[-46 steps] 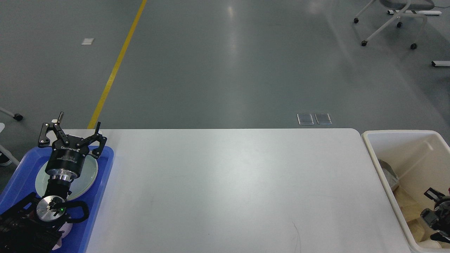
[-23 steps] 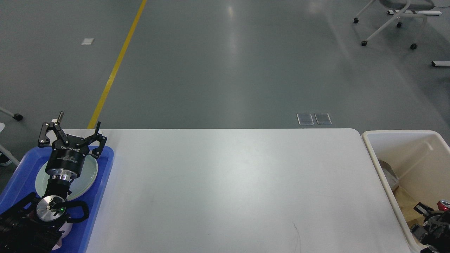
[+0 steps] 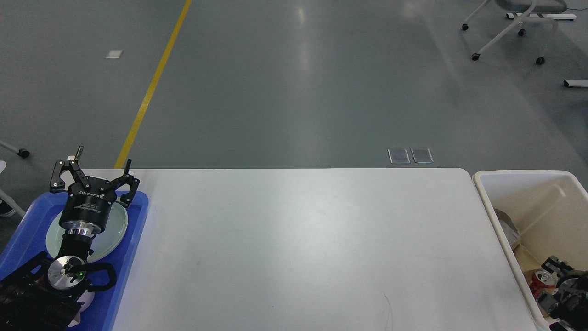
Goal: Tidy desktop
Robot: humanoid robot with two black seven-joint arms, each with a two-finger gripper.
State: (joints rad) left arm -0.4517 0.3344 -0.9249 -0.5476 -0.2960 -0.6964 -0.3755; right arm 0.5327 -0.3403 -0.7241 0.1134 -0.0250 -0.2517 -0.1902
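On the left side of the view, my left gripper (image 3: 94,177) hangs above the far end of a blue tray (image 3: 138,216), and its two fingers are spread wide with nothing between them. Under it, in the tray, lies a pale green plate (image 3: 117,225), partly hidden by my wrist. The tray sits on the left end of the table (image 3: 298,248), whose white top fills the middle of the view and has only a thin dark mark near its front edge. Just beside the right end of the table stands a cream bin (image 3: 487,202). Inside it I see some grey and brown crumpled material along the left wall and a red can (image 3: 539,280) with a silver top low in the near corner. My right gripper (image 3: 562,287) is down in this bin, at the bottom right corner of the view, just beside the can; it looks dark and partly cut by the edge, so I cannot tell if its fingers are apart or together, or if they touch the can. Behind the table there is grey floor with a yellow line (image 3: 151,87), and a chair (image 3: 514,23) on wheels far at the right.
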